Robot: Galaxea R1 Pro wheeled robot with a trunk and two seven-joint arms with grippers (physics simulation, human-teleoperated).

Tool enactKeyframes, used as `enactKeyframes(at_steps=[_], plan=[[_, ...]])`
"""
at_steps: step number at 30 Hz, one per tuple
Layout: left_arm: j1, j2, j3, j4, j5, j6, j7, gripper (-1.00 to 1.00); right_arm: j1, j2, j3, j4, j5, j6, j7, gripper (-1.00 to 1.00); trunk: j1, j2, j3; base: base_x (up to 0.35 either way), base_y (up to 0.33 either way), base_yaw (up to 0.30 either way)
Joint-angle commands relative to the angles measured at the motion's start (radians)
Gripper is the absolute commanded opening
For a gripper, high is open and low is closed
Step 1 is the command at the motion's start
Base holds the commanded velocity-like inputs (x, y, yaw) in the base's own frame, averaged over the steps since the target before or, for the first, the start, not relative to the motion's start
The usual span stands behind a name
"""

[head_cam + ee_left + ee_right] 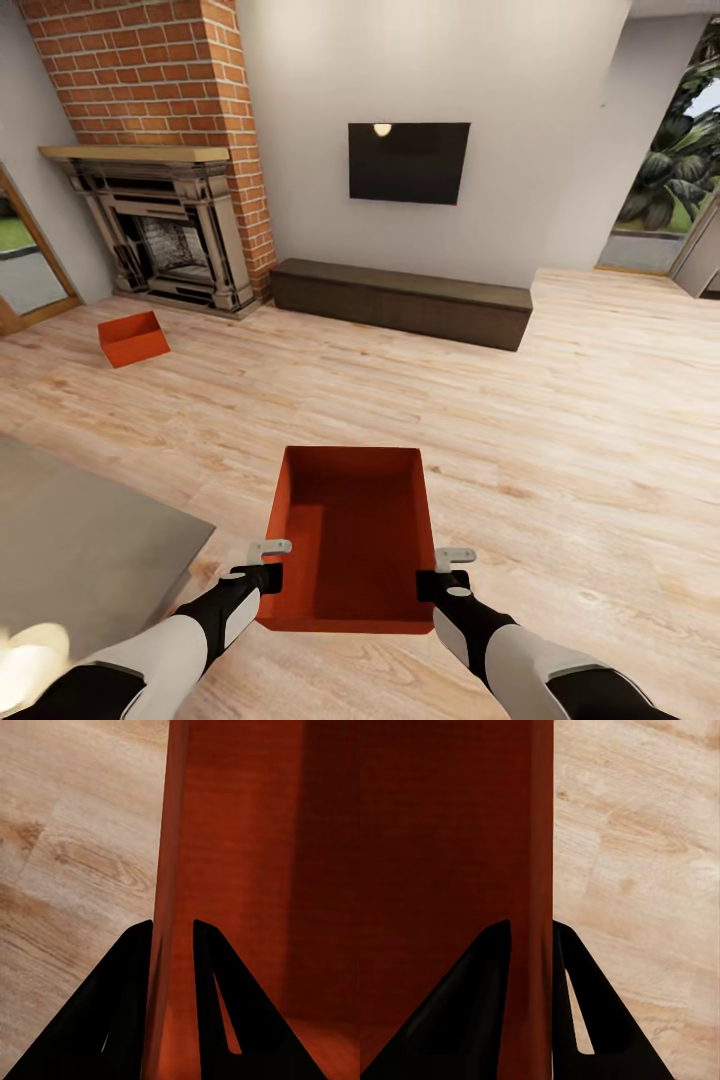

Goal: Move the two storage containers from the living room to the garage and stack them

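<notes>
Both jaws pinch opposite side walls of one storage container (352, 535).

Living room (560, 390) wood floor lies beneath; the second container (133, 339) sits by the fireplace (170, 230). Left gripper (172, 934) and right gripper (532, 934) grip thin walls; carrying to the garage comes next, needing level, matched arms.

Open wood floor (560, 400) ahead, grey rug (80, 540) left, cabinet (400, 300) far.
</notes>
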Motion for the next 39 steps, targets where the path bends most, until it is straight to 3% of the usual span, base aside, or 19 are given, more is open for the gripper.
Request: enactKeyframes(at_steps=[1, 11, 39], plan=[[-0.001, 0.000, 0.020, -0.005, -0.014, -0.003, 0.016, -1.00, 0.000, 0.000, 0.011, 0.006, -0.021, -0.005, -0.012, -1.00, -0.004, 0.007, 0.004, 0.000, 0.000, 0.000], [-0.001, 0.001, 0.020, -0.006, -0.014, -0.003, 0.017, -1.00, 0.000, -0.001, 0.010, 0.006, -0.021, -0.005, -0.012, -1.00, -0.042, 0.077, 0.051, 0.000, 0.000, 0.000], [-0.001, 0.001, 0.021, -0.007, -0.014, -0.003, 0.018, -1.00, 0.000, -0.001, 0.011, 0.006, -0.021, -0.005, -0.012, -1.00, -0.042, 0.077, 0.095, 0.000, 0.000, 0.000]])
